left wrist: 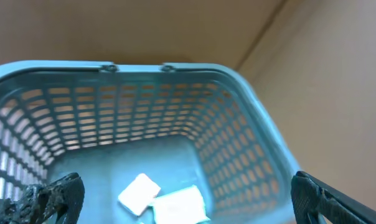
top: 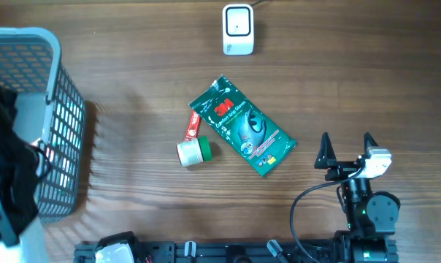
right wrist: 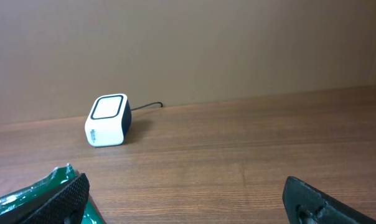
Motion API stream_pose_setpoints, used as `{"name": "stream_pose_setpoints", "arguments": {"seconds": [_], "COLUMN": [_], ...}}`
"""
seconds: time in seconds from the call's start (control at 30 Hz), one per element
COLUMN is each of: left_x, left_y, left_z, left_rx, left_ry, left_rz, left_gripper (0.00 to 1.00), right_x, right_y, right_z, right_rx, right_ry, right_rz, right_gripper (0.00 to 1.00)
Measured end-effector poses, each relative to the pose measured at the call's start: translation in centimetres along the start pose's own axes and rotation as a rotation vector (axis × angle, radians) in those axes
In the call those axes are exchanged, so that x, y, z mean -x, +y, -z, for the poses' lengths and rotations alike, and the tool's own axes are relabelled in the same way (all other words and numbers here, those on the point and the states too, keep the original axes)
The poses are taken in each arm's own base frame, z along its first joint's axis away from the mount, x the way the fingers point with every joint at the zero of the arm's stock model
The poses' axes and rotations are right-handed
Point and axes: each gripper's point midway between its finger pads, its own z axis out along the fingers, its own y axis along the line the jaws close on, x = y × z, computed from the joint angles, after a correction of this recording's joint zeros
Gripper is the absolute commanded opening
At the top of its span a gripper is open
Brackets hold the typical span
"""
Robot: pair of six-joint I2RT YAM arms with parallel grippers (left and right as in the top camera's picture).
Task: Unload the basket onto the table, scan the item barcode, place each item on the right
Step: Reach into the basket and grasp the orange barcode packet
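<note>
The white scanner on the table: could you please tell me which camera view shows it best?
The right wrist view: the scanner appears unobstructed, with its top window, side and cable visible. The overhead view shows only its top from above. The left wrist view shows only the basket.

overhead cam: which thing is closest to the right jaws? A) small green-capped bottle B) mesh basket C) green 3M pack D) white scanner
C: the green 3M pack lies just left of the right gripper, whose jaws stand open. The scanner, small bottle and basket all sit farther off.
</note>
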Motion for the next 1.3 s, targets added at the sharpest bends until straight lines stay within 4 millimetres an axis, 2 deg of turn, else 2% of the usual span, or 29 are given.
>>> {"name": "stream_pose_setpoints", "arguments": {"seconds": [0.13,0.23,0.37,0.53,0.7,0.8,0.97,1.3], "left_x": [-1.1,-1.4,-0.5,0.9,1.5,0.7,-0.8,-3.3], "left_y": [0.9,0.8,1.4,4.7,7.0,7.7,7.6,9.2], "left_z": [-5.4,-7.5,-8.3,-9.2,-10.2,-11.9,-14.3,-17.8], "left_rx": [0.145,0.151,0.15,0.223,0.256,0.284,0.314,0.407], "left_ry": [0.07,0.107,0.097,0.078,0.098,0.141,0.204,0.287], "left_rz": [0.041,0.092,0.177,0.304,0.383,0.4,0.386,0.372], "left_gripper": [1.0,1.0,1.0,1.0,1.0,1.0,1.0,1.0], "right_x": [0.0,0.0,0.0,0.0,0.0,0.0,0.0,0.0], "right_y": [0.0,0.0,0.0,0.0,0.0,0.0,0.0,0.0], "right_z": [0.0,0.0,0.0,0.0,0.0,0.0,0.0,0.0], "right_rx": [0.0,0.0,0.0,0.0,0.0,0.0,0.0,0.0], "right_ry": [0.0,0.0,0.0,0.0,0.0,0.0,0.0,0.0], "right_rz": [0.0,0.0,0.0,0.0,0.0,0.0,0.0,0.0], "right_gripper": [1.0,1.0,1.0,1.0,1.0,1.0,1.0,1.0]}}
